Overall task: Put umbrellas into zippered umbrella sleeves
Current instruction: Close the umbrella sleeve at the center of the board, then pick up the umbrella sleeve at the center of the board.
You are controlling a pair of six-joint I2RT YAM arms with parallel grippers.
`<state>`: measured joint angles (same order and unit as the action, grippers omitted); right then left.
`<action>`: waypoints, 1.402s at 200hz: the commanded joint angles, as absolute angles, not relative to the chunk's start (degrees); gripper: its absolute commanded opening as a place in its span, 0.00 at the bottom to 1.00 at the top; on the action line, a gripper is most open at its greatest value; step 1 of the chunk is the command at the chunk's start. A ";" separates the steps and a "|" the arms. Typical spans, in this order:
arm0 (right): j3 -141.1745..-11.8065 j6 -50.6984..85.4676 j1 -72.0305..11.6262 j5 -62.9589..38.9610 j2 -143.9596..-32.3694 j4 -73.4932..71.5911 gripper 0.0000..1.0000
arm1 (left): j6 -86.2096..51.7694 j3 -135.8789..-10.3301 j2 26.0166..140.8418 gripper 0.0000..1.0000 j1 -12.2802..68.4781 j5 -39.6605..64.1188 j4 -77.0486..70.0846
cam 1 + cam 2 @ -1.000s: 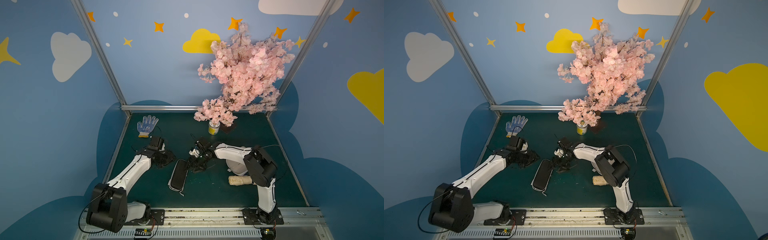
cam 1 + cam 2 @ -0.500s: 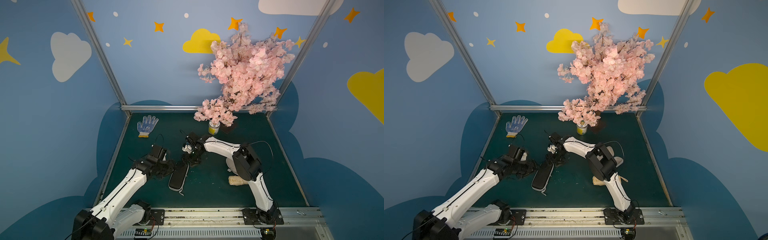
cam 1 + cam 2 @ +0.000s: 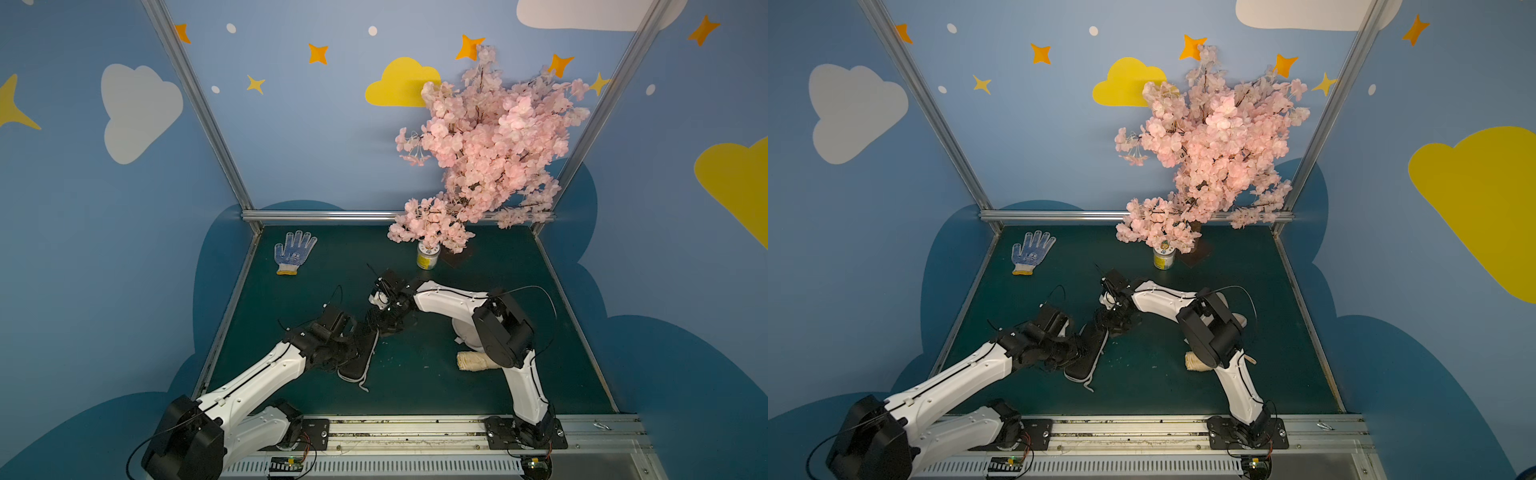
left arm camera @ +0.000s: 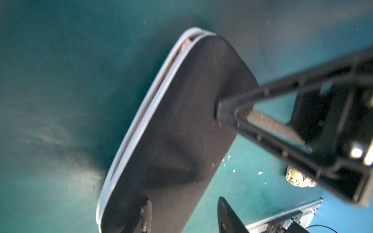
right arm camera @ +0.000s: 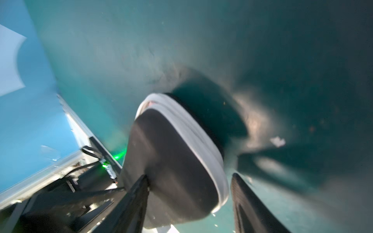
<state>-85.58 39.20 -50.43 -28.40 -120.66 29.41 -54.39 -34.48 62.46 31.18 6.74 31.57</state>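
We see the black hard-shell zip sleeve (image 3: pixel 358 362) flat on the green table mat (image 3: pixel 415 395), pink showing in its seam; left gripper (image 4: pixel 182 215) and right gripper (image 5: pixel 189 181) straddle its edges, jaws parted; the cream-yellow folded umbrella (image 3: pixel 473 360) lies well apart.

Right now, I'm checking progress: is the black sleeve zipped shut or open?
Open, at least partly: on the black sleeve, the left wrist view shows a gap between the grey zipper edges, with pink fabric inside.
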 commanded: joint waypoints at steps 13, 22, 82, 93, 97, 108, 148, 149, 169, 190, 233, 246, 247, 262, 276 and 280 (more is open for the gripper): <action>-75.37 50.26 -49.92 -26.53 -118.26 21.85 0.59 | -50.89 -33.09 66.09 0.54 27.20 -0.30 30.38; -74.73 51.51 -49.99 -26.31 -117.95 20.91 0.59 | -50.43 -35.81 67.38 0.55 25.24 0.52 32.55; -75.97 56.12 -49.14 -27.28 -120.30 17.74 0.57 | -58.49 -34.60 54.54 0.80 25.07 -0.87 50.22; -76.05 56.57 -49.05 -27.50 -120.55 17.33 0.57 | -59.49 -31.75 52.67 0.82 24.98 -0.21 46.39; -76.07 56.68 -49.04 -27.60 -120.50 17.17 0.56 | -59.85 -30.55 52.40 0.82 24.90 0.53 44.25; -75.96 56.69 -49.04 -27.60 -120.25 17.05 0.56 | -60.24 -27.38 52.35 0.84 24.82 2.34 36.64; -73.70 56.52 -49.04 -29.96 -118.46 13.08 0.56 | -60.20 -19.91 59.05 0.85 23.17 11.26 9.85; -73.63 56.47 -49.09 -30.10 -118.42 12.87 0.56 | -60.25 -19.80 59.23 0.85 23.10 11.56 9.36; -71.65 56.25 -49.63 -32.78 -117.78 8.64 0.64 | -61.87 -17.93 63.17 0.76 21.59 16.92 3.72; -70.37 55.18 -50.17 -34.89 -118.79 6.65 0.69 | -60.54 -18.37 65.63 0.69 20.67 18.68 3.87; -69.77 52.82 -50.57 -42.07 -122.69 -0.36 0.70 | -57.48 -20.41 69.07 0.62 18.57 19.14 3.96; -69.75 51.82 -50.88 -42.73 -122.25 -0.66 0.67 | -57.60 -20.47 71.50 0.58 18.05 20.54 1.65; -69.68 51.79 -50.89 -42.76 -122.16 -0.81 0.67 | -57.59 -20.48 71.65 0.57 17.99 20.73 1.44; -68.40 51.39 -50.89 -42.43 -120.45 -2.90 0.54 | -57.50 -20.78 74.06 0.54 17.12 24.84 -2.41; -67.86 50.97 -50.81 -41.88 -118.88 -3.75 0.42 | -57.75 -21.20 74.88 0.54 16.54 28.16 -5.62; -67.65 51.10 -50.80 -41.87 -118.44 -4.31 0.38 | -57.87 -21.30 74.80 0.54 16.38 28.70 -6.17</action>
<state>-69.69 52.12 -48.12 -38.92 -118.56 -1.56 -58.37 -21.50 72.27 16.95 24.73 -2.79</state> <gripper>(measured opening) 0.474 0.538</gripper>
